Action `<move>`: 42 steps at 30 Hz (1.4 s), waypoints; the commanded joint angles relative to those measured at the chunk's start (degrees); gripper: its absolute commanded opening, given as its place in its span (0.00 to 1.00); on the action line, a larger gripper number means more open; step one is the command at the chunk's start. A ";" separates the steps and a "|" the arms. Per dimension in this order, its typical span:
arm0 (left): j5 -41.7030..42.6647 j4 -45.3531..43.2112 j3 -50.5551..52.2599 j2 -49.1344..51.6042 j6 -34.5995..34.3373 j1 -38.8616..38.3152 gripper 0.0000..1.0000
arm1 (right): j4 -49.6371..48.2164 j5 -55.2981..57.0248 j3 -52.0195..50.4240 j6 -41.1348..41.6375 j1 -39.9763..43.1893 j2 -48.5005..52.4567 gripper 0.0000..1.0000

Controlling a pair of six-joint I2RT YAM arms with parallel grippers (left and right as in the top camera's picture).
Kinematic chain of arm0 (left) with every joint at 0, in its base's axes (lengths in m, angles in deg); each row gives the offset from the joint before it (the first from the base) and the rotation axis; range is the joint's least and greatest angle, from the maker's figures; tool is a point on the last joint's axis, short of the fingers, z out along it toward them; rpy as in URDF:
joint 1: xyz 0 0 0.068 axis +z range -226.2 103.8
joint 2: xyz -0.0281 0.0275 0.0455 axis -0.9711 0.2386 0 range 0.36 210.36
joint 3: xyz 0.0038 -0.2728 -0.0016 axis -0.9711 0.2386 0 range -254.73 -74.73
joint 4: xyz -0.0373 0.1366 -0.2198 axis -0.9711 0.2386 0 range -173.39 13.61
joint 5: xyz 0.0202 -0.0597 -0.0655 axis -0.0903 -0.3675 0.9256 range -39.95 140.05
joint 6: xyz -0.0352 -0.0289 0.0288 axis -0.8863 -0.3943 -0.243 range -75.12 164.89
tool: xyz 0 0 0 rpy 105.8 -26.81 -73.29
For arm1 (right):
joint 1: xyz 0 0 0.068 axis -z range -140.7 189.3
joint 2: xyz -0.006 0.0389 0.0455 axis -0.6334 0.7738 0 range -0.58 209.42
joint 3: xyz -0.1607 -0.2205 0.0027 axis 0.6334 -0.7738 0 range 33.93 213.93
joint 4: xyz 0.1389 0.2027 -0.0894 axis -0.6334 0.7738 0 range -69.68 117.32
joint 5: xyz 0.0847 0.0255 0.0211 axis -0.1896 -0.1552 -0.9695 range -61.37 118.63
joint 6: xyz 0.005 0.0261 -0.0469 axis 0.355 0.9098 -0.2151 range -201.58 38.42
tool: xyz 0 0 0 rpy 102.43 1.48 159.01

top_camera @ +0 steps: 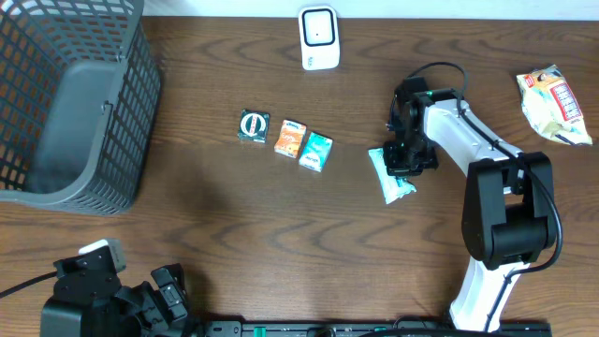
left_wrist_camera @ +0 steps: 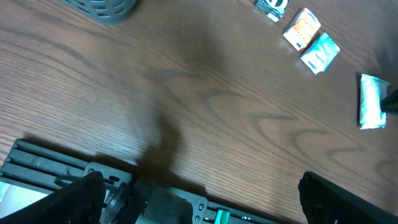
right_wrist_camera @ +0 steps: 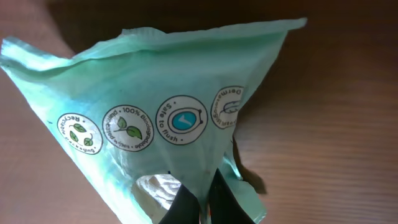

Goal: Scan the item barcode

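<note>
Right hand (top_camera: 404, 161) clamped on the green packet (top_camera: 388, 187); packet lies just under it.

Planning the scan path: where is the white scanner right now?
Overhead, the white scanner stands at the table's far edge, mid-width, beyond the three small packets, left of the right gripper.

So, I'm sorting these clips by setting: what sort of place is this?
Probably a mock shop checkout on a wooden table: a white scanner stands at the far edge, a grey basket sits at one side, and small packets lie between. The right tool pinches a green packet.
</note>
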 commanded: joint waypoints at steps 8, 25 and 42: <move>-0.52 -0.04 -0.13 0.02 -0.50 0.17 0.98 | 7.41 -43.47 -0.68 -8.66 2.16 1.55 0.01; -0.52 -0.04 -0.13 0.02 -0.50 0.17 0.98 | 13.99 -38.27 -0.04 -17.99 3.34 1.55 0.03; -0.52 -0.04 -0.13 0.02 -0.50 0.17 0.98 | 14.03 -6.38 9.38 0.31 -11.30 -1.51 0.41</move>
